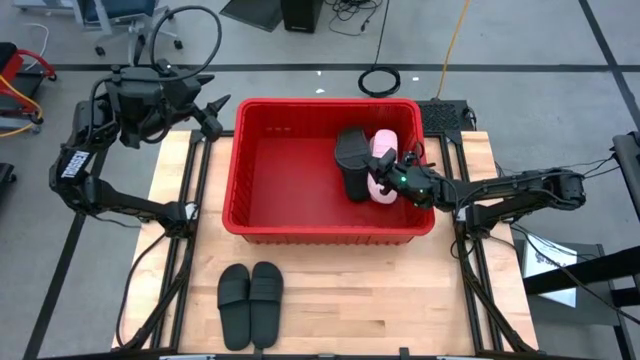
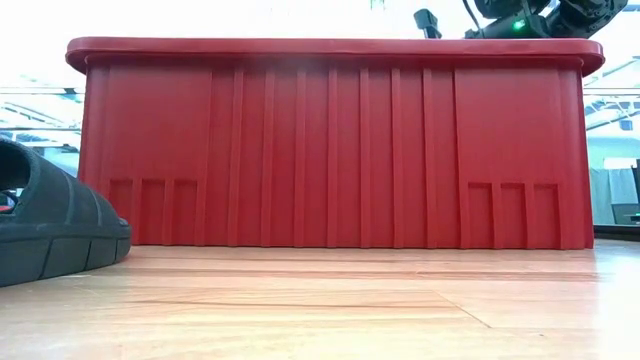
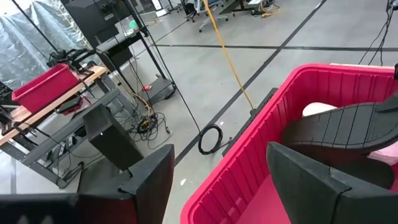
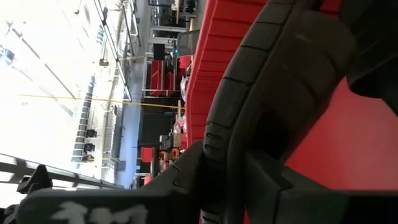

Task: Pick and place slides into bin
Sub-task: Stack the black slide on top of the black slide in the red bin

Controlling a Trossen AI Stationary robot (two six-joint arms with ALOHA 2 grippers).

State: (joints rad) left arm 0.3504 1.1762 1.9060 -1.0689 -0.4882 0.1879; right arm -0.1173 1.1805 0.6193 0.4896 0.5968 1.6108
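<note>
My right claw [image 1: 400,178] sits inside the bin [image 1: 262,215] toward three o'clock, at a black slide [image 1: 353,160] beside a pink one [image 1: 381,165]. Two black slides [image 1: 250,302] wait on the bench [image 1: 400,300] at six o'clock. My left claw [image 1: 212,112] waits partly open at ten o'clock.

High view straight down; low view table-level, near bin [image 2: 330,140] wall; wrist views close; all share bin.

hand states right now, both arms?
Left hand: open, empty, outside the bin's far-left corner.
Right hand: over the bin, at the slides; grip cannot be told.
</note>
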